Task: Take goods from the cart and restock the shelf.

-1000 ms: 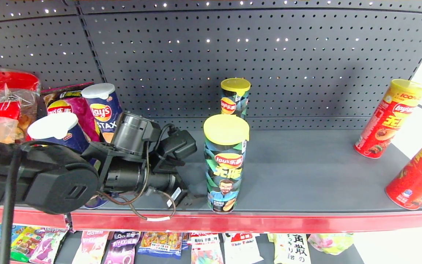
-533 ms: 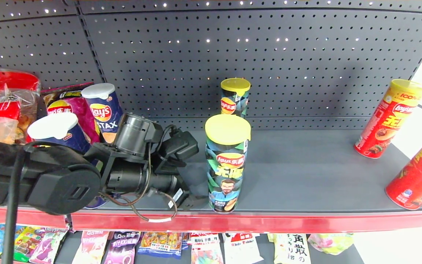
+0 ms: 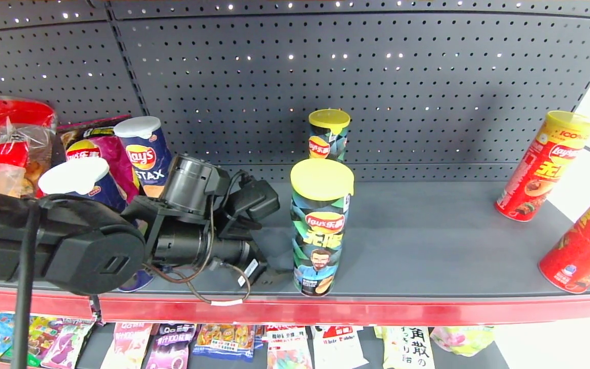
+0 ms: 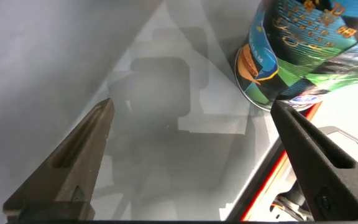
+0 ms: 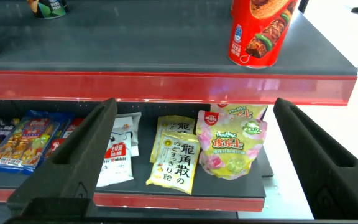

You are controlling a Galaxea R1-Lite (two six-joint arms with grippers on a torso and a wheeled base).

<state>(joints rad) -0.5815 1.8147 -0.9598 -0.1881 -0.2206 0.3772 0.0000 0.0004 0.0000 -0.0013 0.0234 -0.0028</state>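
A green chip canister (image 3: 320,230) with a yellow lid stands upright near the front lip of the grey shelf (image 3: 428,241), roughly midway along it. We see the left gripper (image 4: 191,162) low over the shelf deck, just to the robot's left of that canister. Its two fingers are spread wide and hold nothing. From the left wrist, the canister's base sits close by one fingertip rather than between the fingers, and we cannot tell whether they touch. A second matching canister (image 3: 328,136) stands directly behind the first, against the perforated back panel (image 3: 402,92). Farther to the robot's left, beyond the left arm (image 3: 187,230), two blue canisters with white lids (image 3: 144,151) stand by a purple snack bag (image 3: 95,146), with red snack bags (image 3: 3,138) past them. Well apart on the robot's right, two red chip canisters (image 3: 546,164) stand near the shelf's end. The right gripper (image 5: 191,162) is likewise spread open and empty, held in front of the shelf's red front edge. Below it, flat snack packets (image 5: 232,146) lie in a row on the lower shelf (image 5: 253,186).
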